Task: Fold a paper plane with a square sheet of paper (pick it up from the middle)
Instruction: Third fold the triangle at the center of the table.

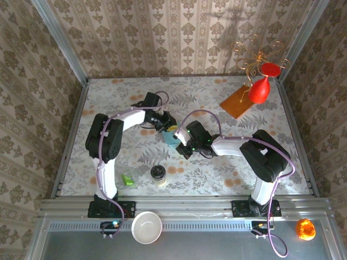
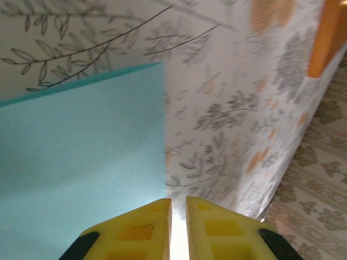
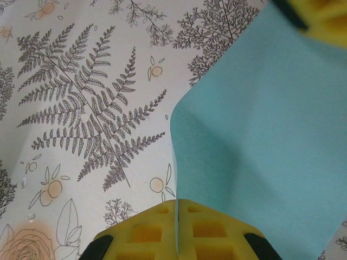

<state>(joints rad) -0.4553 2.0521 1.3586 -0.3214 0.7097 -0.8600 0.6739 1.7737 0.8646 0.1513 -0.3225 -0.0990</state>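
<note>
2 grippers (image 2: 179,203) (image 3: 177,205) close together at sheet (image 3: 260,135)

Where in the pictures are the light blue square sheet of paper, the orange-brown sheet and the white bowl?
square sheet of paper (image 3: 260,135), right wrist view, middle of its blue face.
orange-brown sheet (image 1: 234,103), top external view, its bare left half.
white bowl (image 1: 147,227), top external view, centre of its inside.

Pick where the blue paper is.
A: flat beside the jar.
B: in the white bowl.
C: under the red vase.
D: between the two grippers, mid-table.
D: the paper sits mid-table between the left gripper and the right gripper, whose shut jaws pinch its edge.
</note>
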